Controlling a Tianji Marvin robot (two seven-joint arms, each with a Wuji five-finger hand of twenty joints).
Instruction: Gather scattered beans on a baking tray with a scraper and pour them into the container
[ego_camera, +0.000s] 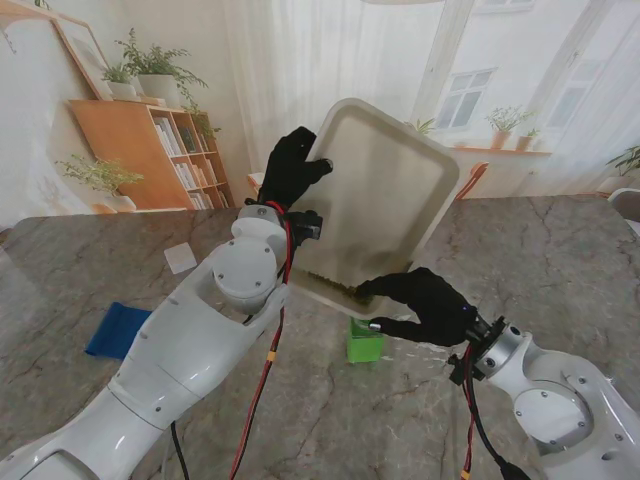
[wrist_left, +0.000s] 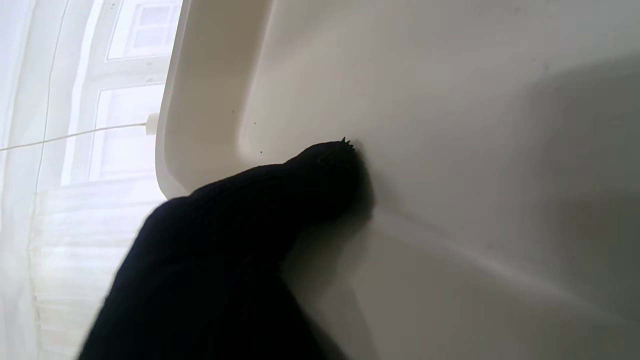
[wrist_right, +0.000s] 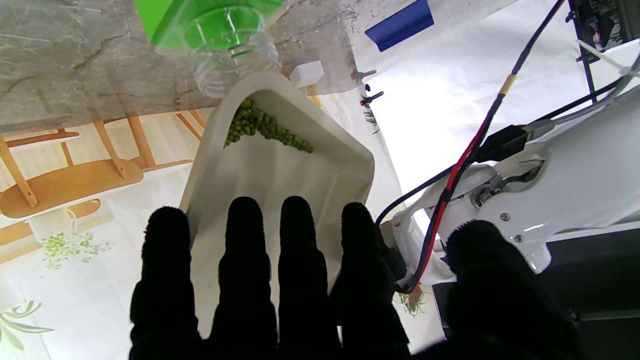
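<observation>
Only the left robot hand holds the tray (ego_camera: 385, 190) tipped steeply, its long axis running up and away, low corner just over the green container (ego_camera: 365, 343) on the counter (ego_camera: 560, 270). Beans (wrist_right: 260, 127) sit piled in that corner. Left robot hand (ego_camera: 290, 165) clamps the raised edge, thumb inside. Right robot hand (ego_camera: 420, 305) is nearer the container, fingers (wrist_right: 240, 260) spread in front of the low end, not holding it.

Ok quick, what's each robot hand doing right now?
Left robot hand: shut on the baking tray, gripping its upper edge.
Right robot hand: fingers spread beside the tray's low corner; it does not grip the tray.
</observation>
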